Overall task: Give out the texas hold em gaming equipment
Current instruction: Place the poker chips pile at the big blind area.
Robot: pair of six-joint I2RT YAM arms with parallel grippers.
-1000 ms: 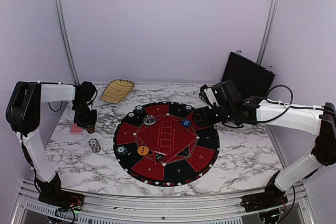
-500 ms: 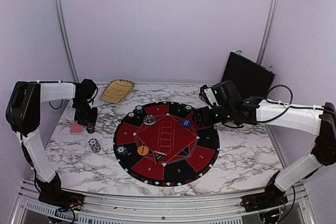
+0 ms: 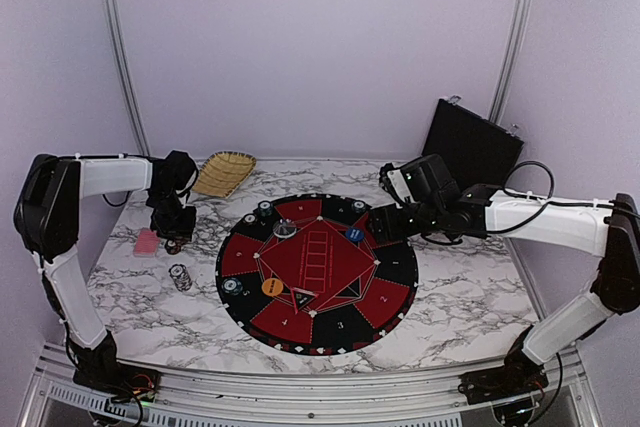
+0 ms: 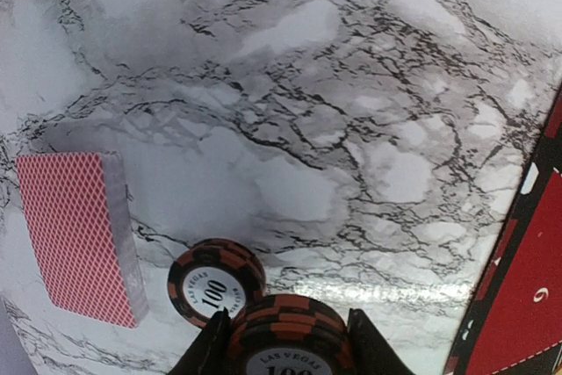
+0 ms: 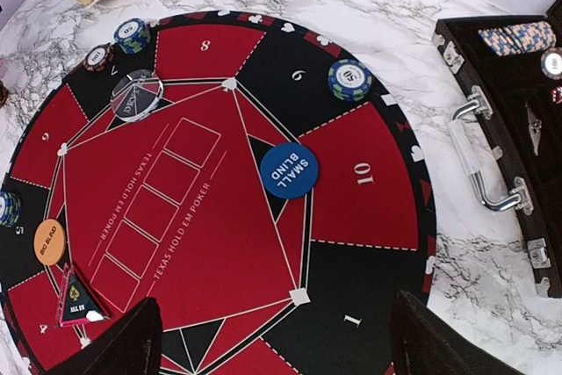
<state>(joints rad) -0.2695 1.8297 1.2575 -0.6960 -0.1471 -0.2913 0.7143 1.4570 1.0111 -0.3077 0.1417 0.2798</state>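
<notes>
My left gripper (image 3: 177,235) (image 4: 283,344) is shut on a small stack of black-and-orange poker chips (image 4: 288,322), held over the marble left of the mat. Just beside it a second such stack (image 4: 215,280) rests on the table, with the pink-red-backed card deck (image 4: 77,234) (image 3: 146,242) further left. My right gripper (image 3: 380,221) (image 5: 279,340) hangs open and empty over the mat's right side. On the mat (image 3: 340,327) lie a blue "small blind" disc (image 5: 289,170), an orange disc (image 5: 50,241), a clear disc (image 5: 137,96) and chip stacks (image 5: 349,79) (image 5: 132,34).
Another chip stack (image 3: 180,276) stands on the marble near the mat's left edge. A woven basket (image 3: 223,172) sits at the back left. The open black case (image 3: 472,142) (image 5: 518,129) leans at the back right, chips inside it.
My left gripper has shifted a little to the right, toward the mat, carrying its chip stack. The right arm has stayed still.
</notes>
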